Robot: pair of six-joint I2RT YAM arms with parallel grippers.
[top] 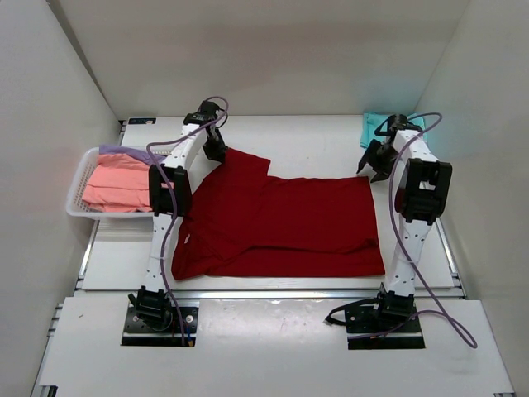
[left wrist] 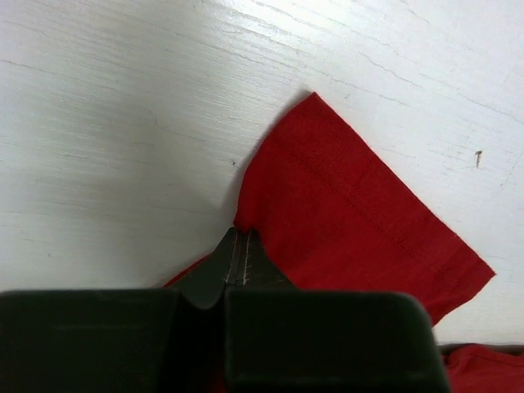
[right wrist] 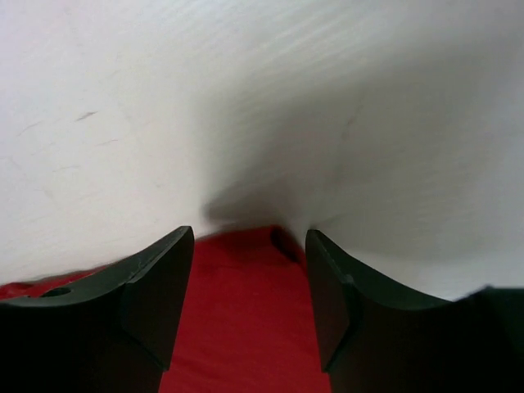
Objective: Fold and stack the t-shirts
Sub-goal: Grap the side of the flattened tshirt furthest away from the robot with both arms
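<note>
Folding the dark red t-shirt (top: 289, 223), spread mid-way across the worktop (top: 314, 136), seems just begun: the left pincer (left wrist: 237, 239) clamps its far-left sleeve, while the right pincer (right wrist: 250, 262) hovers wide over its far-right corner and must close next.

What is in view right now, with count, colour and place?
table: one, white, under everything
basket: one, white mesh, at the table's left edge
dark red t-shirt: one, dark red, spread mid-table
teal t-shirt: one, teal, table's far right corner
salmon pink t-shirt: one, salmon pink, in the basket
lavender t-shirt: one, lavender, basket's far end
left pincer: one, black, shut on the dark red t-shirt's sleeve
right pincer: one, black, open above that shirt's far right corner
</note>
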